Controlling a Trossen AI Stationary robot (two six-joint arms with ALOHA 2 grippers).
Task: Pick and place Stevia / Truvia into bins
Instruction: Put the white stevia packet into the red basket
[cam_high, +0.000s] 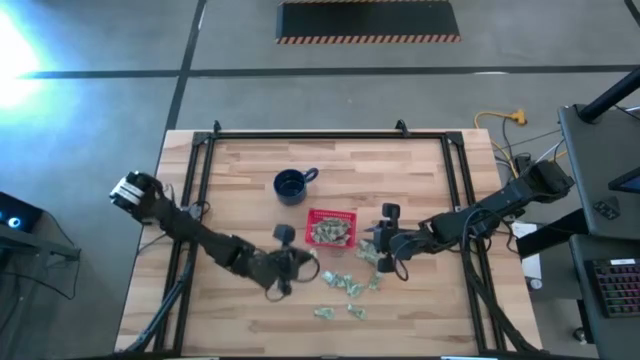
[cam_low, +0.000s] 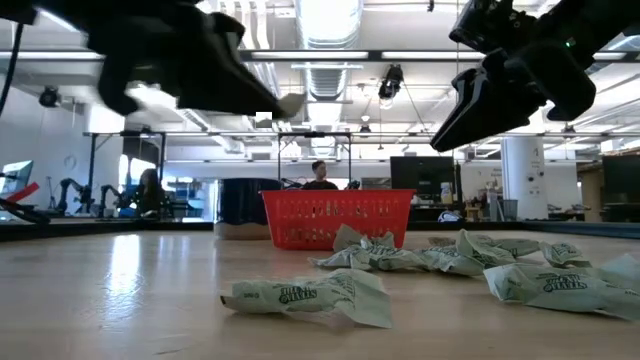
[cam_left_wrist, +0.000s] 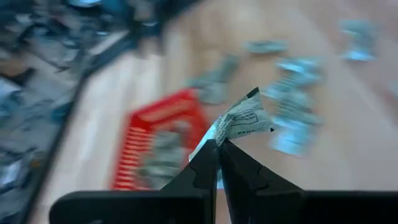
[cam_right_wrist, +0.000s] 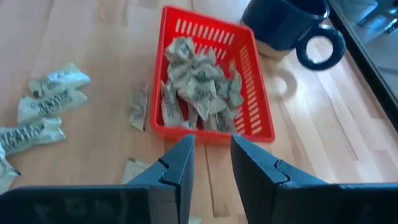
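Stevia sachet (cam_left_wrist: 239, 121) sits pinched by one edge in my left gripper (cam_left_wrist: 219, 149) near the red basket (cam_right_wrist: 252, 99), so it could slip mid-carry, while my right gripper (cam_right_wrist: 211, 152) hovers part-open, empty.

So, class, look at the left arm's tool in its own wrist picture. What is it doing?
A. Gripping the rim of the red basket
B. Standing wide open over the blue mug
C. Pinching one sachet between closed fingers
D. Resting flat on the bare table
C: in the left wrist view the left tool has its fingers closed on a single Stevia sachet, held above the table, with the red basket beyond it.
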